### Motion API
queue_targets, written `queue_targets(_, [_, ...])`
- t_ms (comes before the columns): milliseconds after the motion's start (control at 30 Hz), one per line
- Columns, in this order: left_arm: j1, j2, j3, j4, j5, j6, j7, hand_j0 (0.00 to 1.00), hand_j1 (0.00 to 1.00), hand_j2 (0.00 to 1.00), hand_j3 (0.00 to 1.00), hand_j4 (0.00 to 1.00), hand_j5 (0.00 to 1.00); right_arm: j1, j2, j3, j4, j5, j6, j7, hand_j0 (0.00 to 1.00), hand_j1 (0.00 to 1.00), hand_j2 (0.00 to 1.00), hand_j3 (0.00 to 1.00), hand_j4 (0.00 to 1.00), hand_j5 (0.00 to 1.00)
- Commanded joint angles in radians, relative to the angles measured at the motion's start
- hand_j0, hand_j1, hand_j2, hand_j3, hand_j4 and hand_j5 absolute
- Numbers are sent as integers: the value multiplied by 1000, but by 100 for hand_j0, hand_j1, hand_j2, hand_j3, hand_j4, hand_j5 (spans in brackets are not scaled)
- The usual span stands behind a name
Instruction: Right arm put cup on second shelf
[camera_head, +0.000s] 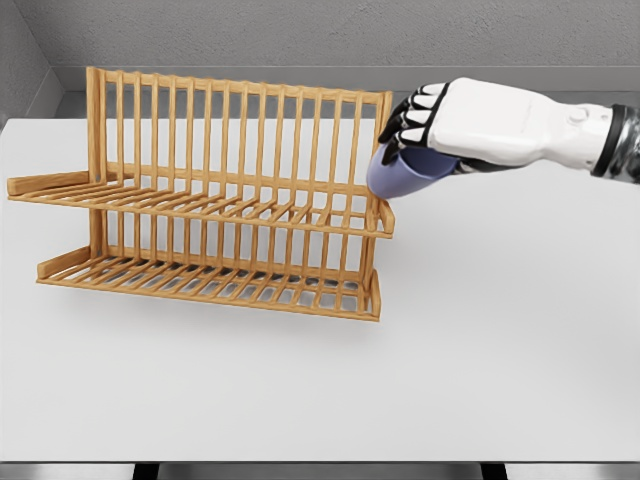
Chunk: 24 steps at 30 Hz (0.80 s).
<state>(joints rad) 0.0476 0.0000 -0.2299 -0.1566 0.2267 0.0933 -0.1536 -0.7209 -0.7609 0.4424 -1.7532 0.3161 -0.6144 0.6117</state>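
cup (405, 170), a bluish-purple one, sits in the grasp of the right hand (425, 125), tucked under the palm with the fingers (405, 118) curled down over its upper side. it is tilted, its rounded lower end pointing down and to the left, toward the right end of the wooden dish rack (215, 200). the cup hangs in the air just above the right edge of the rack's upper shelf (200, 205); whether it touches the corner post there cannot be told from this view. the hand is closed around the cup, dark fingertips showing at the cup's left side, white back of the hand facing up. the right arm (550, 130) reaches in from the right edge of the head view, nearly level, well above the white surface (480, 360). the rack stands on the surface left of centre, with a tall slatted back, an upper shelf and a lower shelf (210, 280), both made of thin wooden rods. both shelves hold nothing.
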Motion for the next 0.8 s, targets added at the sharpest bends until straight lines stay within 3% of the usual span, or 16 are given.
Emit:
queue_targets(0, [0,0,0,0,0,0,-1,100,100,100,100,100,100,-5,17,27,0,-6,4,-1,59,59,59,59,59,59])
queue_targets(500, [0,0,0,0,0,-1,-1,100,100,100,100,100,100,-22,41,114,0,-5,4,-1,61,61,61,61,61,61])
queue_targets(533, [2,0,0,0,0,-1,0,100,100,100,100,100,100,-22,41,116,0,-5,4,-1,65,65,65,65,65,65])
queue_targets(567, [2,0,0,0,0,0,0,100,100,100,100,100,100,-20,41,116,0,-5,4,-1,96,96,96,96,96,96])
queue_targets(700, [0,0,-2,0,0,-1,0,100,100,100,100,100,100,-22,37,108,0,-5,4,-1,100,100,100,100,100,100])
queue_targets(767, [0,0,0,0,0,-1,0,100,100,100,100,100,100,-22,32,36,0,-5,4,-1,100,100,100,100,100,100])
